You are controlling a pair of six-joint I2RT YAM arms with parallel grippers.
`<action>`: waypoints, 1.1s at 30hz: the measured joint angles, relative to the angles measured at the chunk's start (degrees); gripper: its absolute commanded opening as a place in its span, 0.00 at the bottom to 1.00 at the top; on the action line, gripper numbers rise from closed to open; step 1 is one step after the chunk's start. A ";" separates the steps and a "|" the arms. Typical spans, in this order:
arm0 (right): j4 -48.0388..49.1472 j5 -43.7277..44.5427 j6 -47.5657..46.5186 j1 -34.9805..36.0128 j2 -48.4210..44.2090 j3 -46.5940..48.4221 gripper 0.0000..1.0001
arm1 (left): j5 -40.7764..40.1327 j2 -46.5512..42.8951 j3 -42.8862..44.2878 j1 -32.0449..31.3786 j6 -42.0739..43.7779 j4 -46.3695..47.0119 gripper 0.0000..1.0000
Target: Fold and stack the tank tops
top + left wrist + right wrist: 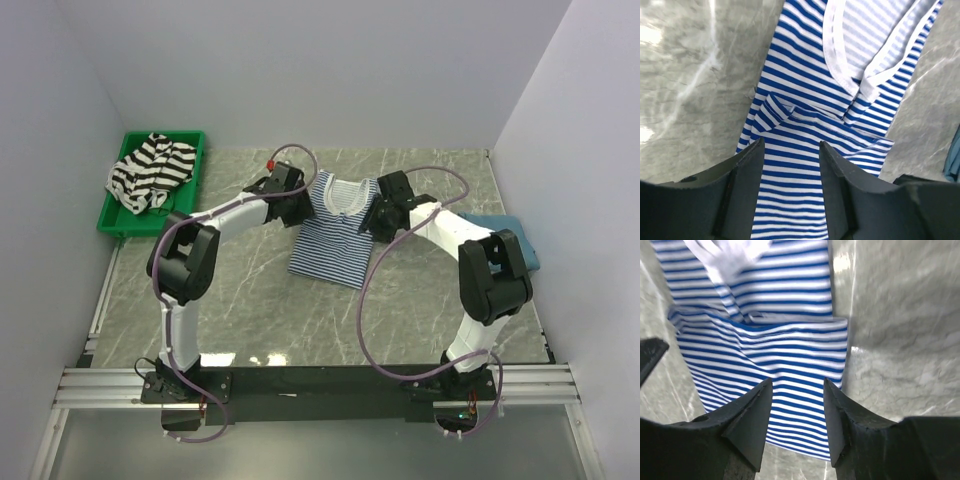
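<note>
OK, thin-striped tank top (330, 235) lies mid-table (250, 300), neckline toward 12 o'clock, hem folded up to just below it, folded edge toward 6. The left gripper (790, 144) sits over its left folded-up hem corner and the right gripper (796, 382) over the right one. Both sets of jaws are apart with nothing pinched, and the cloth lies slack under them.

The black-and-white tank top (150, 172) is bunched in the green bin (170, 135) at 10 o'clock. The teal tank top (530, 245) is at 3 o'clock, partly behind the right arm, and looks folded.

My read: we're mid-fold on the striped one. There's a small flap bunched under the left fingers, so pinch below it and catch every layer. Take both bottom corners at matching height, lift low, carry straight toward 12 in sync, and lay edge on edge. Uneven pull will skew the fold.
</note>
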 measured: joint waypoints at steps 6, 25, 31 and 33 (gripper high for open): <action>-0.44 3.15 -0.74 0.11 -1.70 1.36 0.52 | -3.89 -7.61 -3.63 0.44 -0.96 -1.05 0.50; -0.76 12.98 5.22 16.22 -14.47 -17.75 0.48 | -3.85 -29.53 -41.72 -4.00 -6.45 5.75 0.59; 1.62 12.48 8.31 16.92 -17.09 -21.51 0.48 | -2.56 -30.18 -43.32 -4.00 -6.45 10.73 0.61; 2.86 12.00 9.38 16.96 -17.11 -22.82 0.48 | -2.49 -30.88 -44.39 -3.98 -6.47 11.91 0.61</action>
